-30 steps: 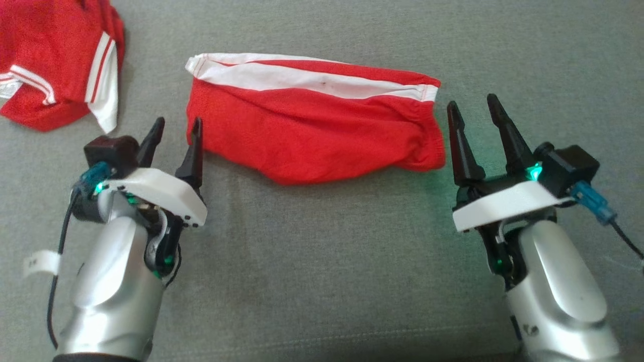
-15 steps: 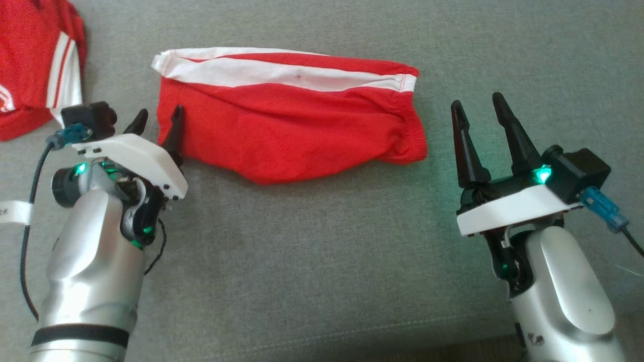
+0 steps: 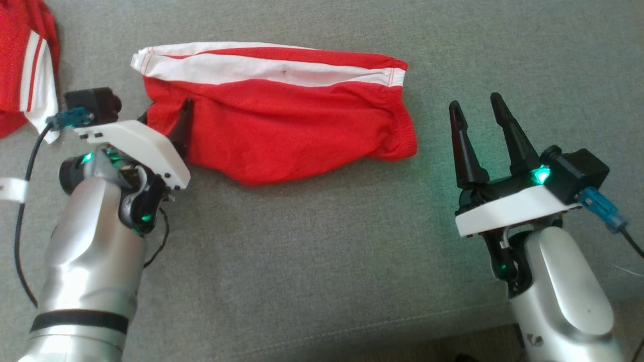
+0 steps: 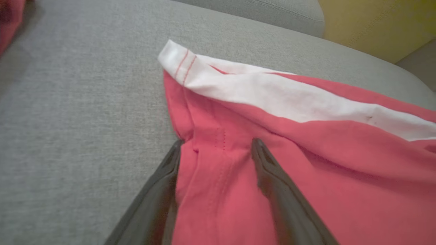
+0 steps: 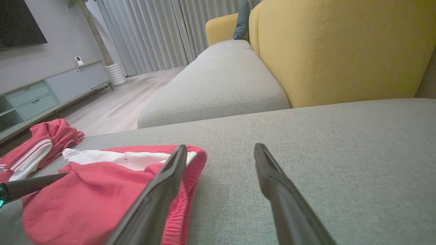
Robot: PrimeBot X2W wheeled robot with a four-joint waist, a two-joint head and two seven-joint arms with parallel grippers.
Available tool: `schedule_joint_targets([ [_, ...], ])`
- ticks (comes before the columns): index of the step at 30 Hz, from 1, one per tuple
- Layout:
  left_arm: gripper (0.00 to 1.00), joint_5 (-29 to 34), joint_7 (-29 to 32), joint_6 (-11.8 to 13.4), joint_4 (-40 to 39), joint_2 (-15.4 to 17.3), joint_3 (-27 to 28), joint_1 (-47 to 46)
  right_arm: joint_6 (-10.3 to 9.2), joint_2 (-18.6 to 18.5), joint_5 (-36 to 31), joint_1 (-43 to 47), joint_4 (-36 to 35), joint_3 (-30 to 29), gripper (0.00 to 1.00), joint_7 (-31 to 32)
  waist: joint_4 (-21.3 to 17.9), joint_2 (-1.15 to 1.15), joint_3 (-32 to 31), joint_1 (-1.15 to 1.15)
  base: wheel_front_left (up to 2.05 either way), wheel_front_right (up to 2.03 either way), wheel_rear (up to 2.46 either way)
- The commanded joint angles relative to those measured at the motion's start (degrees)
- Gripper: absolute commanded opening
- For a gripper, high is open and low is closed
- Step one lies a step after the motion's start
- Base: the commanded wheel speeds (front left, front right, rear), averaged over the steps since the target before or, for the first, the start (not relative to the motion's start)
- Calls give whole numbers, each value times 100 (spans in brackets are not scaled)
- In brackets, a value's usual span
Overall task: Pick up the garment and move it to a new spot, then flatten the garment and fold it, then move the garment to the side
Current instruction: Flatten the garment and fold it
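The garment [image 3: 282, 125] is a folded red piece with a white band along its far edge, lying flat on the grey sofa cushion [image 3: 312, 251]. My left gripper [image 3: 166, 113] is open at its left end. In the left wrist view the left gripper [image 4: 217, 142] has one finger on the red cloth [image 4: 306, 163] and the other at the cloth's left edge. My right gripper [image 3: 475, 101] stands open a short way right of the garment, with nothing between its fingers. In the right wrist view the right gripper [image 5: 220, 146] points past the garment's elastic end [image 5: 88, 194].
A second red and white garment [image 3: 25, 75] lies crumpled at the cushion's far left. The cushion's front seam [image 3: 352, 332] runs along the bottom. A yellow sofa back [image 5: 340, 51] rises behind, with another grey seat [image 5: 218, 85], floor and a low cabinet [image 5: 41, 92] beyond.
The head camera has shifted, sliding the scene left. My left gripper has moved forward, from beside the garment's left edge to straddling it. The right gripper stays open, slightly farther from the garment.
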Motion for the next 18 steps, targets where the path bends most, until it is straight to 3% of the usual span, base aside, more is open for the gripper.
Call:
schedule_joint_targets([
  [1, 55, -61, 72, -47, -94, 107, 50, -134, 42, 60, 26, -67, -192, 112, 100, -30, 0, 0, 2, 0, 0, 0, 0],
  [2, 20, -86, 82, -60, -100, 99, 20, -134, 42, 60, 26, -65, -187, 109, 100, -32, 1, 0, -1, 0, 0, 0, 0],
  [3, 0, -105, 82, -70, -105, 100, -5, -131, 42, 60, 26, -61, -182, 106, 100, -33, 4, 0, -5, 0, 0, 0, 0],
  [12, 0, -146, -203, -42, -216, 163, -16, 89, 42, 60, 19, -9, -126, 50, 100, -34, 106, 0, -175, 0, 0, 0, 0],
  [18, 0, -284, -268, 71, -763, 122, 35, 713, 42, 60, -41, 102, -100, -24, 100, 10, 295, 0, -396, 0, 0, 0, 0],
])
